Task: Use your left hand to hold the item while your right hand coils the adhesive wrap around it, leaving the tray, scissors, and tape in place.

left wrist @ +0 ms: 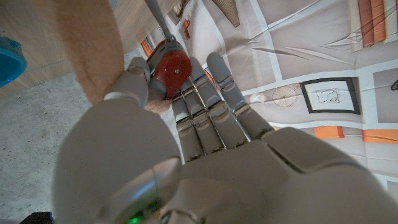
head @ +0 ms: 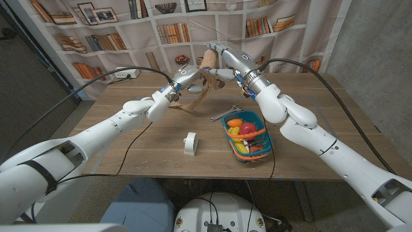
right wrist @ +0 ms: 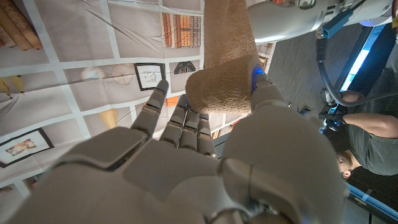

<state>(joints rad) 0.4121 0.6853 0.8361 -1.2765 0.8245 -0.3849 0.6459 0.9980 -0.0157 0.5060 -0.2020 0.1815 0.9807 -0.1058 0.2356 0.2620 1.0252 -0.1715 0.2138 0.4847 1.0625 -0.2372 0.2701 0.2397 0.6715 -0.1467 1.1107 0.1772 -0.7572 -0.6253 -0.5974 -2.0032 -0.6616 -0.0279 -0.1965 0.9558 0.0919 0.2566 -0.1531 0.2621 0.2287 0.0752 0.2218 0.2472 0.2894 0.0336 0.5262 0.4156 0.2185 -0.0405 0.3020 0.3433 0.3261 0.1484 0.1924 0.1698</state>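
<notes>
right hand point(right wrist: 205, 155) fingers grasp tan wrap roll point(right wrist: 221, 90), raised over table's far side | left hand point(left wrist: 186, 149) clasps red-brown item point(left wrist: 173, 71) beside it | wrap tail hangs toward table point(head: 129, 142) | tray point(head: 245, 136), scissors point(head: 224, 113), tape point(head: 190, 143) below

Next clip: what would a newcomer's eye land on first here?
Both hands raised above the table's far side: the left hand grips a red-handled item, while the right hand holds a roll of tan wrap, its strip trailing down between them. Nearer, a blue tray of colourful pieces sits beside a white tape roll.
</notes>
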